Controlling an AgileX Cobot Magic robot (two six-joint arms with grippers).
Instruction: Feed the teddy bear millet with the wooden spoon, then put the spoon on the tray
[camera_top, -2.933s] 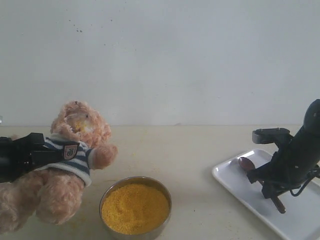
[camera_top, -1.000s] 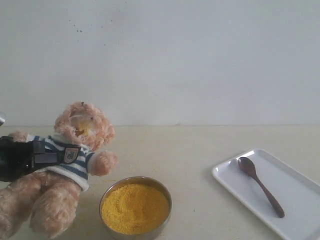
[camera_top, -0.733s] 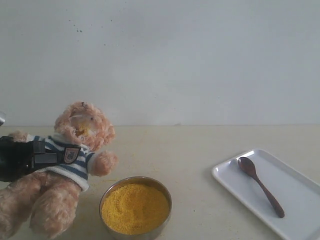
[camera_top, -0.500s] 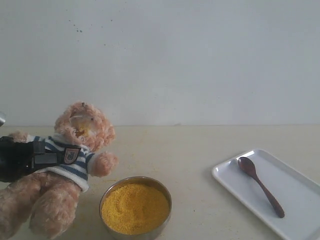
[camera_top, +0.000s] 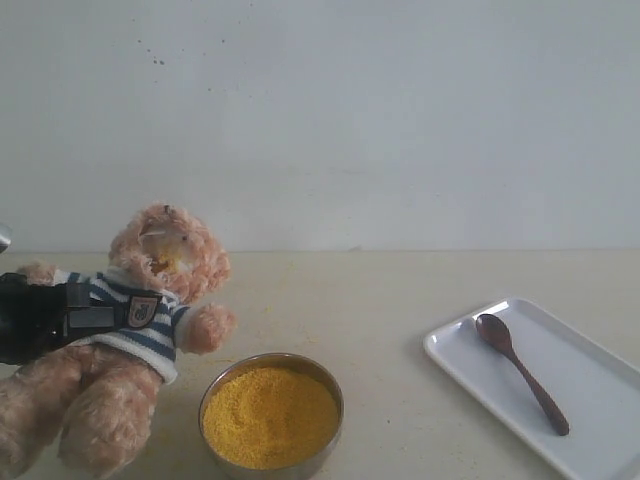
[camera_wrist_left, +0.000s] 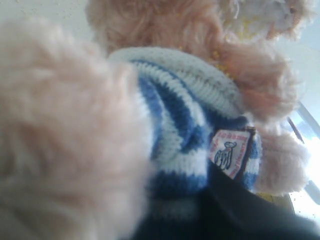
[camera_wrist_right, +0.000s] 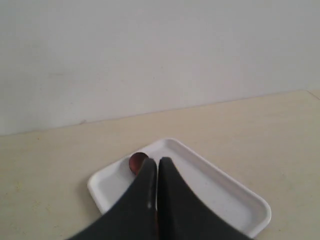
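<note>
While the left gripper (camera_top: 70, 318) has its black jaws closed partway across the belly of the fluffy light-brown teddy bear in a navy-and-white striped shirt (camera_top: 160, 255), the toy sits propped at a backward lean at the left end of the pale table (camera_top: 380, 300). The grip looks firm, one dark finger lying just under the small shield badge on the chest. A few yellow specks cling around the bear's muzzle.

Just beside its paw stands the round shallow metal bowl (camera_top: 202, 408), heaped with fine bright yellow millet (camera_top: 270, 415).

Well apart, on the right, the small dark reddish-brown wooden spoon (camera_top: 520, 370) lies loose on the flat white rectangular tray with rounded corners (camera_top: 600, 420), its oval bowl towards the wall and its thin handle running down the tray's length. The right gripper (camera_wrist_right: 157, 167) has drawn back and up from that tray with its jaws pressed together and nothing between them, clear of the spoon.

To my eye the feeding and the putting-down are done, so what is left is tidy withdrawal. The right arm should stay back without brushing the handle or nudging the rim. If the bear is to be let go, it should be lowered until it rests squarely on the table, turned away from the bowl so a flopping arm cannot scatter the grain.
</note>
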